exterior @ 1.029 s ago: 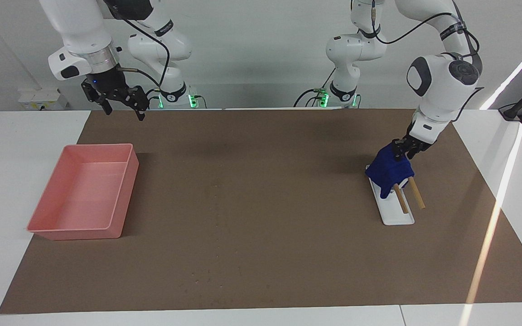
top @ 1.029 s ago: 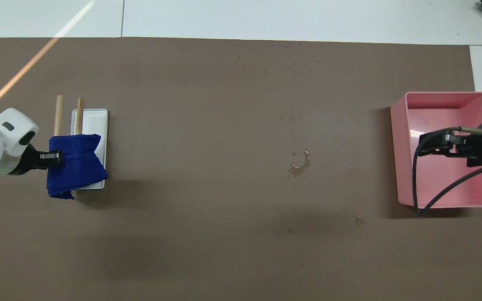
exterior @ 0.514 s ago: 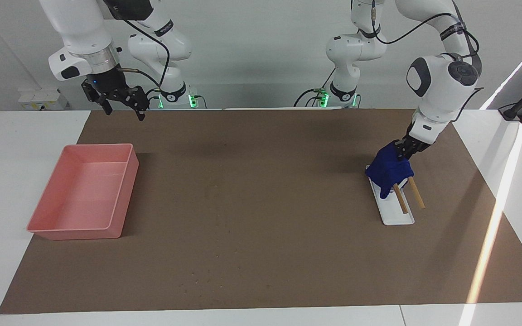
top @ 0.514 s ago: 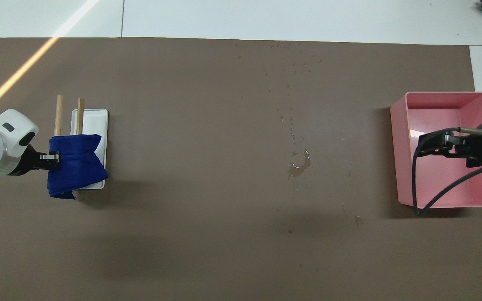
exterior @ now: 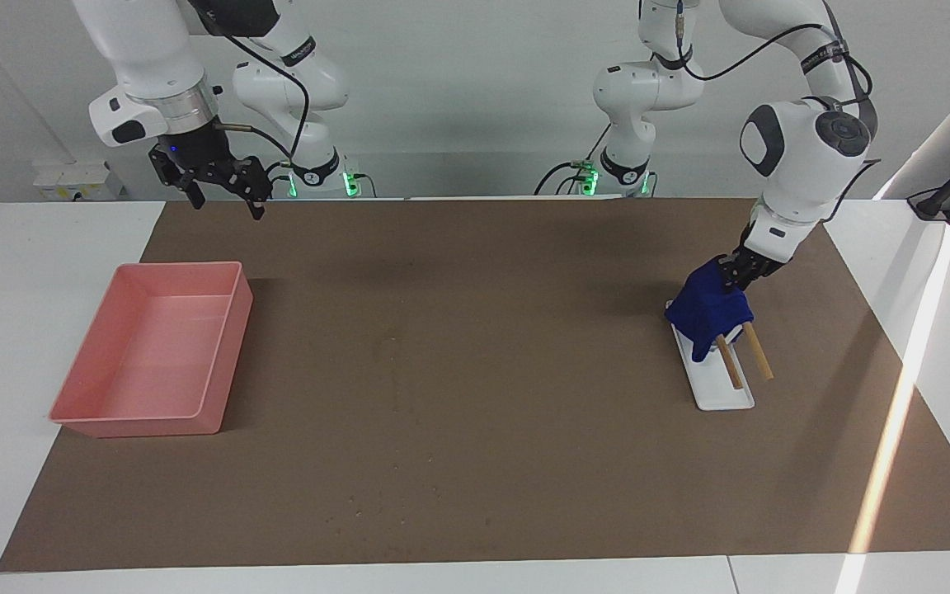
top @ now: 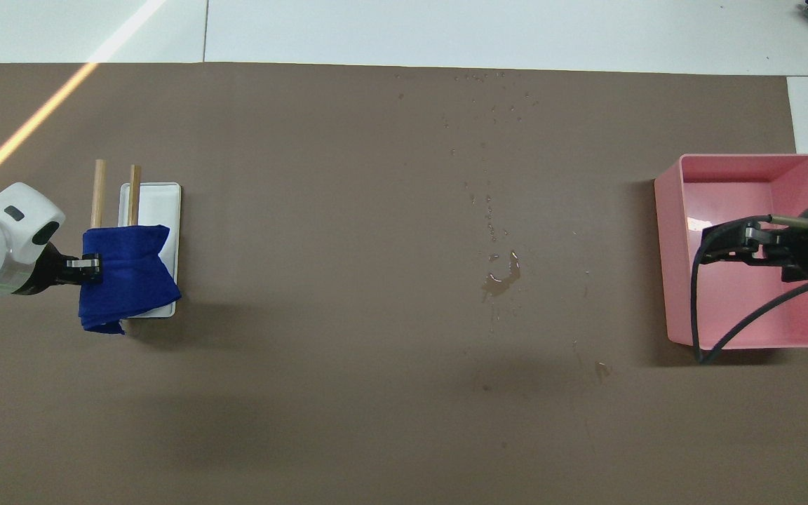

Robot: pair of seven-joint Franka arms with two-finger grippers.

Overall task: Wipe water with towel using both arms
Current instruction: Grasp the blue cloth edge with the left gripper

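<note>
The deep-blue towel (exterior: 707, 312) (top: 127, 277) hangs bunched over the two wooden rods of a white rack (exterior: 726, 394) (top: 160, 203) toward the left arm's end of the table. My left gripper (exterior: 729, 278) (top: 90, 267) is shut on the towel's top edge. A small puddle of water (top: 503, 275) with scattered drops lies on the brown mat near the table's middle. My right gripper (exterior: 225, 200) (top: 711, 247) hangs open and empty, high up over the pink tray (exterior: 87, 394) (top: 667, 245).
The brown mat (exterior: 475, 330) covers most of the table. More water drops (top: 492, 105) trail away from the robots toward the mat's edge, and a few lie nearer to the robots (top: 599, 368). The pink tray holds nothing.
The left gripper's fingers have closed onto the top of the towel. The towel and rack stay in place. The right arm has barely moved.
</note>
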